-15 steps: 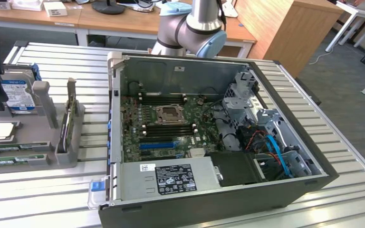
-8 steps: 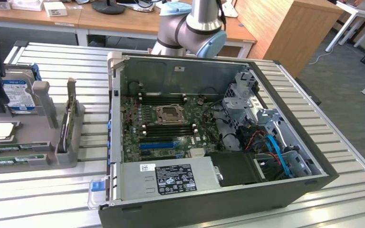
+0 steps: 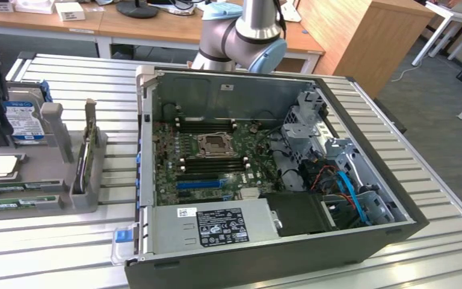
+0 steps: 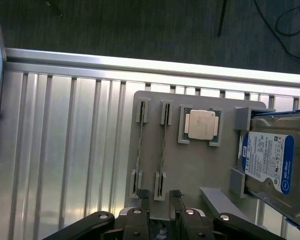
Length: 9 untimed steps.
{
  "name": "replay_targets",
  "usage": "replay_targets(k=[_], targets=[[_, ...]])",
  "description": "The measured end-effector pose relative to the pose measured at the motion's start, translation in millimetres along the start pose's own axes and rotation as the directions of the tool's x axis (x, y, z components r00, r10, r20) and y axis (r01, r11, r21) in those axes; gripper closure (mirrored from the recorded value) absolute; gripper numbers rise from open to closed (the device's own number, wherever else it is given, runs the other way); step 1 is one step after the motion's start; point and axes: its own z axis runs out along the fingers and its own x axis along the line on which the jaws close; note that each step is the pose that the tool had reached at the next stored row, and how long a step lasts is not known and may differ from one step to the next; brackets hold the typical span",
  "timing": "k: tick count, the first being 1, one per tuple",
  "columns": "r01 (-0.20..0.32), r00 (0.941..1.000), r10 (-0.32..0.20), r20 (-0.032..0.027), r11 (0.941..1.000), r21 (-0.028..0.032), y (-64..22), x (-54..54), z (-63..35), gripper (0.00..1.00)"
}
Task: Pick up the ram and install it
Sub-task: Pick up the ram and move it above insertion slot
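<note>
Surface: ribbed metal table, with wooden desks behind it in the exterior view.
Computer case: open case lying on its side on the table, its motherboard and processor socket facing up, and a silver power supply along its near wall.
Arm: silver and blue robot arm rising behind the case.
Tray: grey parts tray on the table at the exterior view's left, well apart from the motherboard.
Claw: gripper above the tray, its two dark fingertips only a little apart with a plain gap between them and nothing held.
Ram: the ram stands on edge in the tray's slotted holders, just beside the processor. Its near end lines up with the gap between the fingertips.
Second stick: another ram stick stands parallel in the next pair of holders, on the side away from the processor.
Hard drive: blue-and-white-labelled hard drive in its cradle beyond the processor.
Hard to tell: whether a fingertip touches either stick. Both sticks show edge-on in the wrist view, so their faces are hidden.
Cut off: the gripper body and the far end of the hard drive run out of the wrist view. In the exterior view the dark gripper is clipped by the left edge and covers part of the hard drive.
</note>
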Motion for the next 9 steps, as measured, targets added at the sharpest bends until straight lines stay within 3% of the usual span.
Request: replay_targets(k=[9], targets=[[0.0,1.0,0.0,-0.0003,1.0,0.0,-0.1,-0.1,7.0,0.7]])
